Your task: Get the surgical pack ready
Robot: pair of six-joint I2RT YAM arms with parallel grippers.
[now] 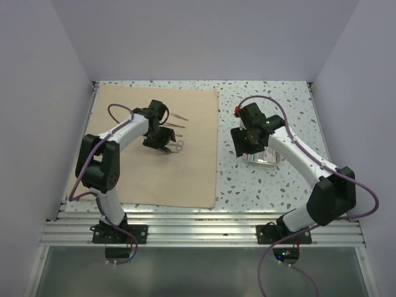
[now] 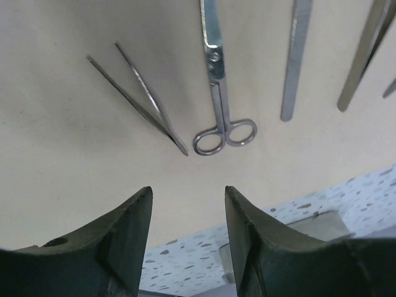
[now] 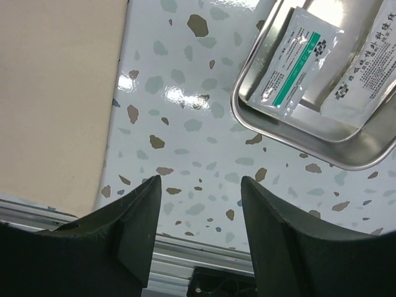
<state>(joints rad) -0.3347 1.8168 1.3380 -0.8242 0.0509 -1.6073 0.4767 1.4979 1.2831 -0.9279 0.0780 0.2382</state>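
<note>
Top view: right arm (image 1: 297, 151) covers most of steel tray (image 1: 260, 161). Left wrist: scissors (image 2: 218, 93) and straight instrument (image 2: 294, 62) run off top edge. Right wrist: second packet (image 3: 365, 77) cut by right edge; its print illegible.

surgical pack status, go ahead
Left hand open, empty, over cloth. Right hand open, empty, near tray. Scissors, tweezers on cloth; packets in tray, off cloth. Nothing in the way.

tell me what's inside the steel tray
The steel tray holds a green-striped white packet and a second packet, cut off by the frame. The rest of the tray is out of view.
</note>
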